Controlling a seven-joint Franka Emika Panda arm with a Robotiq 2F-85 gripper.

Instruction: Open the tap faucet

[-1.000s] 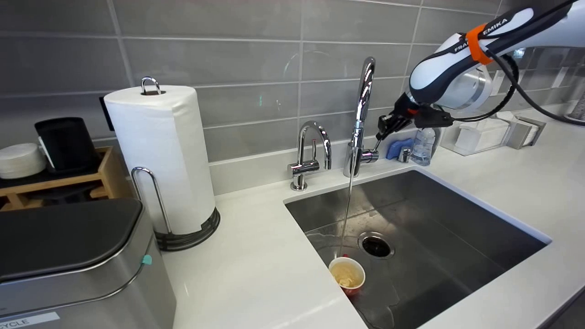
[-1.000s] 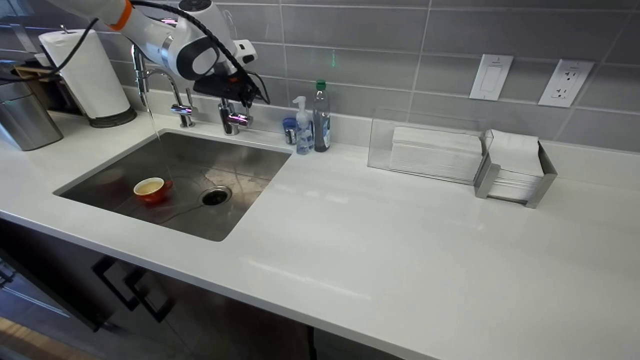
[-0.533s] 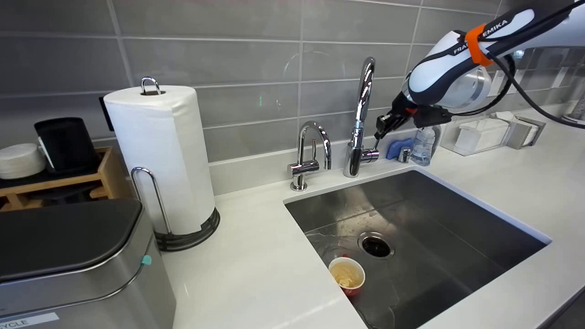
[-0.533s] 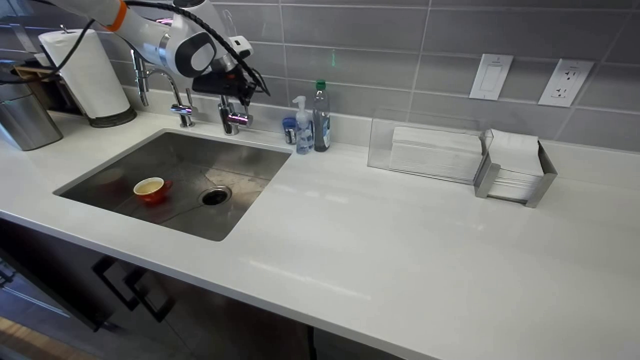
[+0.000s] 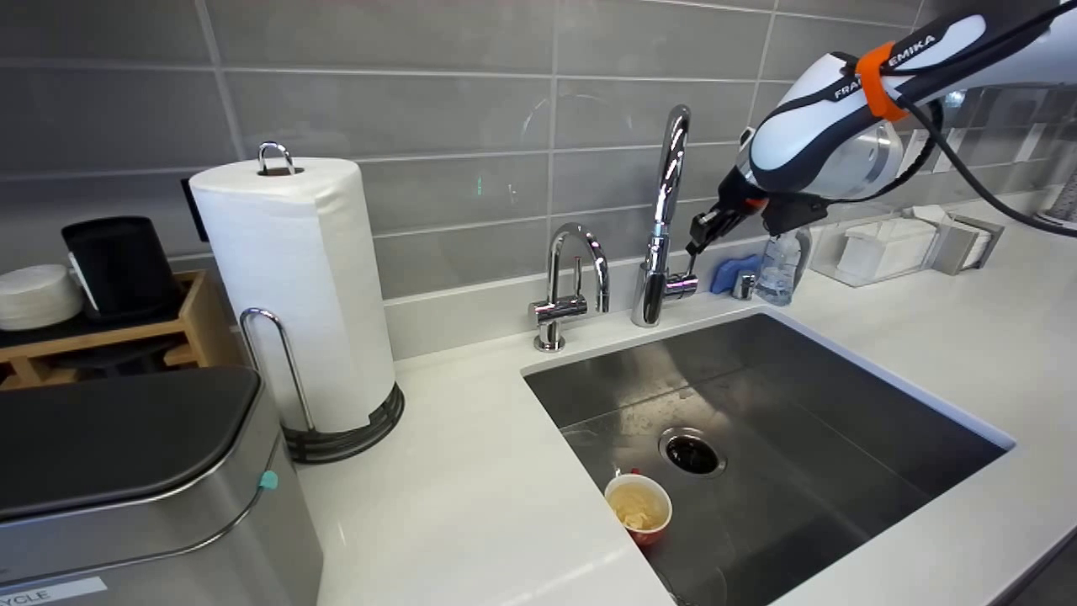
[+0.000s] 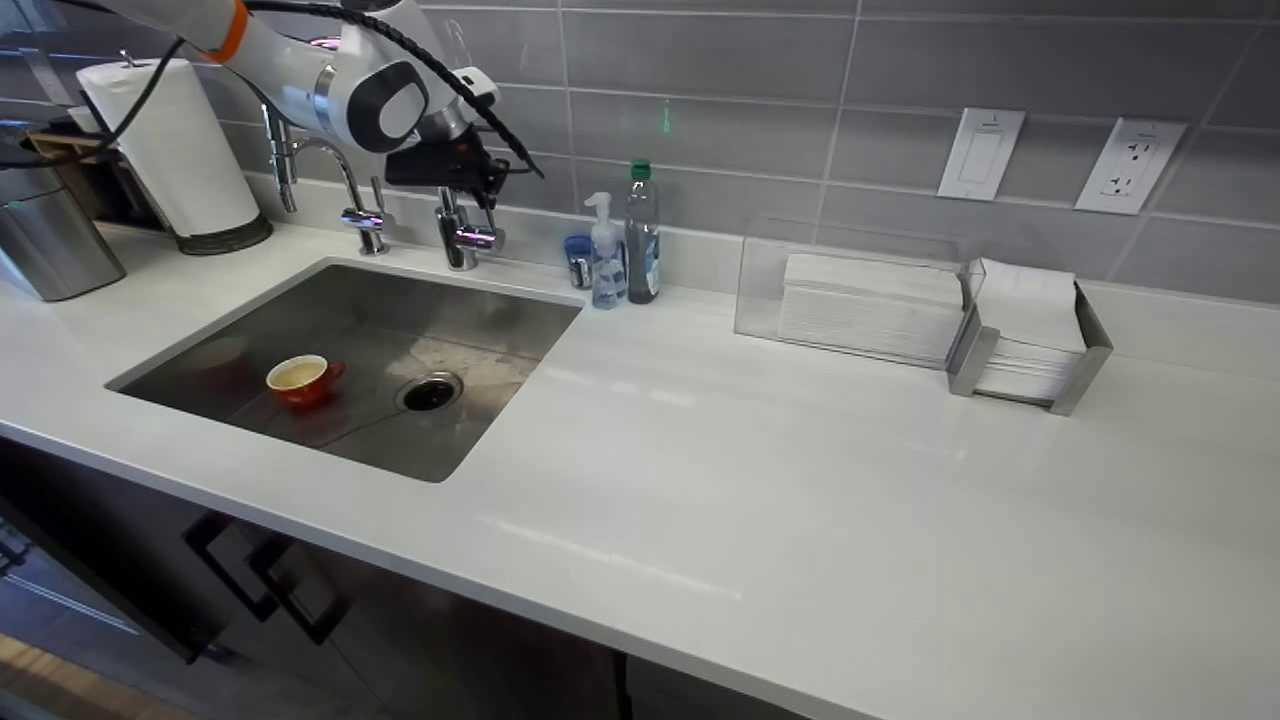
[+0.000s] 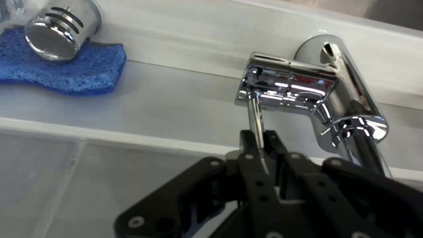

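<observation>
– Gripper (image 7: 260,137) state?
– Clamped on the lever (image 7: 255,114), pinched from both sides. Wrist view's clear on that.
– Tap faucet (image 5: 664,210)?
– Upright behind the sink (image 5: 824,454), at the back of the table (image 6: 800,480). Lever's at its base.
– Anything blocking?
– In an exterior view the arm (image 6: 300,85) cuts across it and hides much of the spout (image 5: 673,151). Shorter gooseneck tap (image 5: 551,313) stands just beside, on the side away from the lever.
– Lever side?
– Blue sponge (image 7: 76,72), just behind a slotted chrome cap (image 7: 57,34). Then pump bottle (image 6: 607,268) and green-capped bottle (image 6: 643,250), side by side.
– Inside the sink?
– Red cup (image 6: 308,388), upright, near the drain (image 6: 430,393). Something pale in it, maybe liquid; too small to be sure.
– Further out?
– Paper towel roll (image 5: 294,295) and bin (image 5: 168,522) past the gooseneck tap. Napkin stacks (image 6: 870,305) beyond the bottles, well apart from the faucet. Switch (image 6: 982,155) and outlet (image 6: 1131,167) on the wall (image 6: 720,60).
</observation>
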